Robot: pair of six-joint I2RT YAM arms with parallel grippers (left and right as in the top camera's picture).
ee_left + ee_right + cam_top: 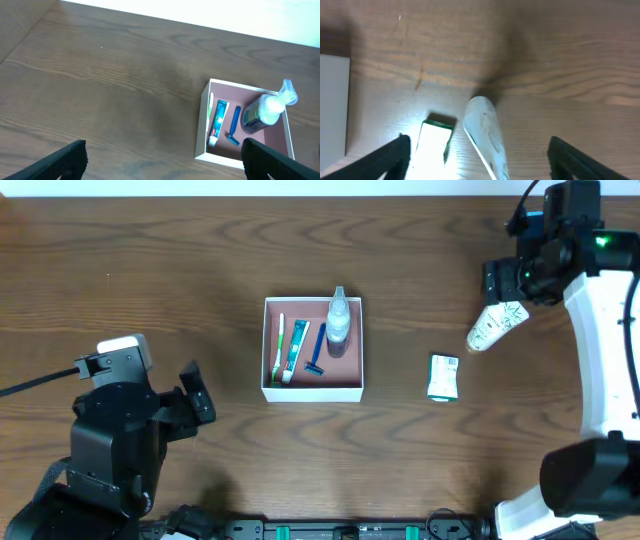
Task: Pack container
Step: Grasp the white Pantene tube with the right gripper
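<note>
Plainly, the right claw (pixel 480 145) gapes wide around a white tube (pixel 485 131) without pinching it, the left claw (pixel 164 146) gapes empty, and the container (pixel 312 392), holding a few toiletries (pixel 300 348), sits mid-table.

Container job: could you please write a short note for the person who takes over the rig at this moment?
Left gripper: open, empty, over bare table left of the container.
Right gripper: open, fingers either side of the white tube, not clamped on it.
Done: toothbrush, toothpaste, blue razor and clear bottle are in the container.
Left: the white tube and the green-white packet, both right of the container.
</note>
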